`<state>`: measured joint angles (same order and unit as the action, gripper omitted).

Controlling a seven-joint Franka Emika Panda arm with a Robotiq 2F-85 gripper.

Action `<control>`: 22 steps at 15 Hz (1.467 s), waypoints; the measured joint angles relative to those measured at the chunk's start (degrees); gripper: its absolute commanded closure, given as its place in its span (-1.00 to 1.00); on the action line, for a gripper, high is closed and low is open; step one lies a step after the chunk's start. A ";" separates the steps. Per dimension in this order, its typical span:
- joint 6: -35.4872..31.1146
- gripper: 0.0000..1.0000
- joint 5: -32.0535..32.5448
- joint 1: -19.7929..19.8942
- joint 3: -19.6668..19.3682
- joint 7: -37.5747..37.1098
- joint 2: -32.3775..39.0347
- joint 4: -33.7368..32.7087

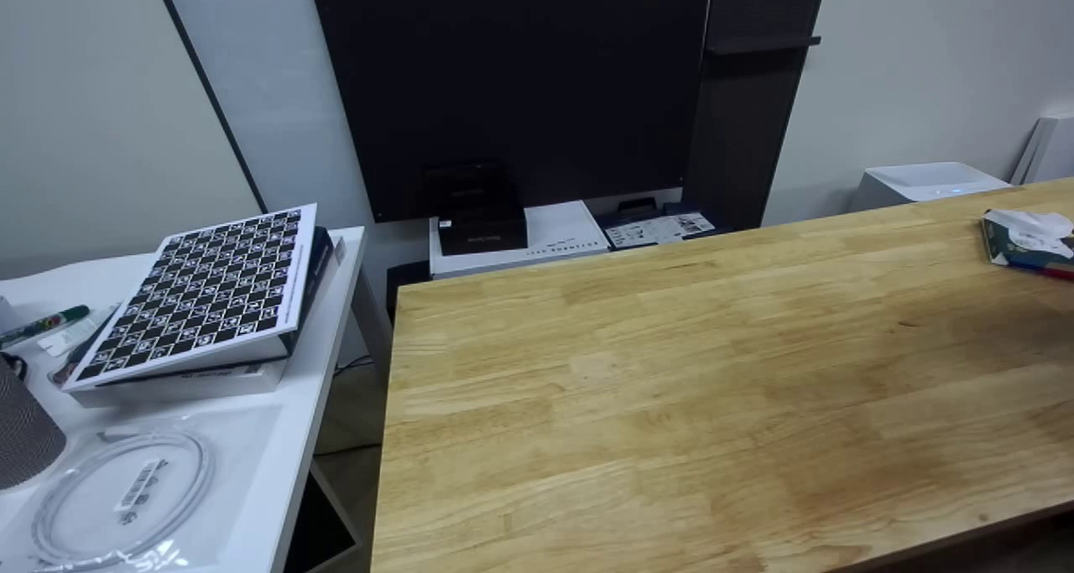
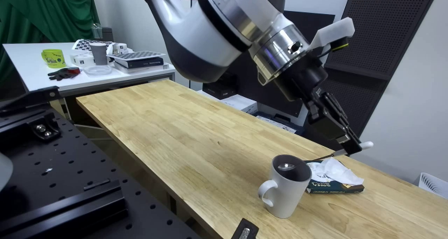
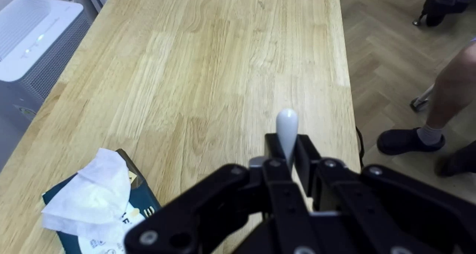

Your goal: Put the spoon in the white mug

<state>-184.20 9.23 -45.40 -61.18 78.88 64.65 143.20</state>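
Note:
The spoon (image 2: 286, 167) has a metal bowl, a thin shank and a white handle end, which also shows in the wrist view (image 3: 287, 127). My gripper (image 2: 351, 146) is shut on the spoon's handle and holds it nearly level above the table. In the wrist view, the handle end sticks out between the fingertips (image 3: 289, 150). The white mug (image 2: 288, 195) stands upright with a grey inside and its handle to the left in an exterior view. The spoon's bowl shows against the mug's opening; I cannot tell if it is inside or above. The mug is out of view in the wrist view.
A dark green box (image 2: 336, 186) with white tissue on it lies beside the mug, also in the wrist view (image 3: 141, 194). A white appliance (image 3: 55, 34) stands past the table edge. A person's leg (image 3: 438, 97) is beside the table. A white side table (image 1: 336, 304) holds books.

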 measured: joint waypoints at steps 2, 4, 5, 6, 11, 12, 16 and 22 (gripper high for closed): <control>0.55 0.93 0.75 0.02 0.34 -0.32 0.44 -0.38; 0.98 0.93 1.42 0.03 0.67 -0.74 0.88 -0.78; 1.19 0.93 1.85 0.03 0.84 -1.04 1.09 -1.00; 1.46 0.93 2.27 0.03 0.96 -1.32 1.23 -1.22; 1.95 0.93 4.16 0.05 1.21 -2.64 2.00 -2.05; 2.00 0.93 4.43 0.06 1.29 -2.89 2.15 -2.20; 2.75 -0.06 5.40 0.12 1.66 -4.28 2.65 -2.86; 3.65 -0.87 6.93 0.12 1.69 -5.88 2.74 -3.45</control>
<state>-180.55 16.16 -45.28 -59.49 73.00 67.39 139.75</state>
